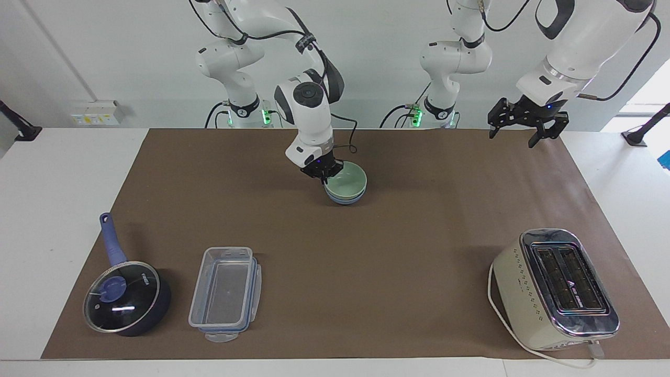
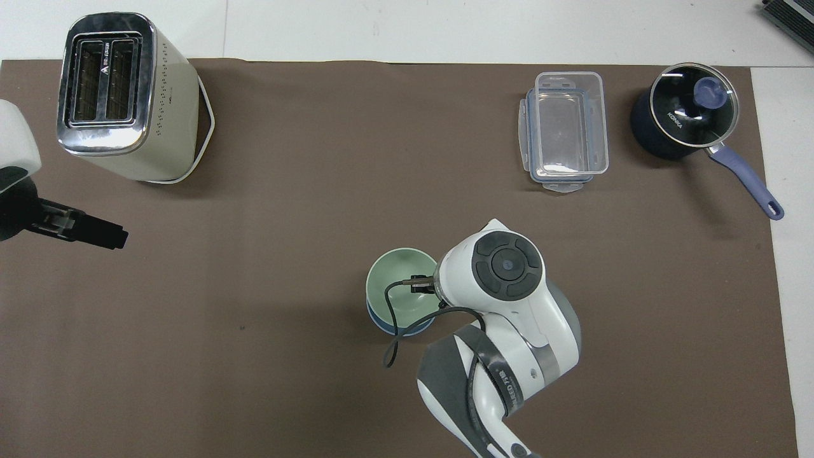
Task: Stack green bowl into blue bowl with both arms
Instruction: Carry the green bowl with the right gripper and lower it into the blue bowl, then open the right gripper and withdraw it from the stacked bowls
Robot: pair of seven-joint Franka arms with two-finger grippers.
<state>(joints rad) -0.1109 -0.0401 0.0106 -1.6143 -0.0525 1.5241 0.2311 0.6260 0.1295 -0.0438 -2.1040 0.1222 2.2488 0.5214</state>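
Facing view: brown mat on white table, right end effector pinching green bowl, left end effector spread.

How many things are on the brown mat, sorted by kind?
Bowls: 2, green bowl nested in blue bowl
Saucepans: 1, saucepan
Plastic containers: 1, container
Toasters: 1, toaster
Total: 5

The room is evenly and brightly lit from above. Shadows on the brown paper table cover are soft and short. Daylight washes out the window at the left arm's end. Glare streaks the chrome top of the cream toaster and the dark saucepan's glass lid. Both views are sharp, without evident edge distortion.
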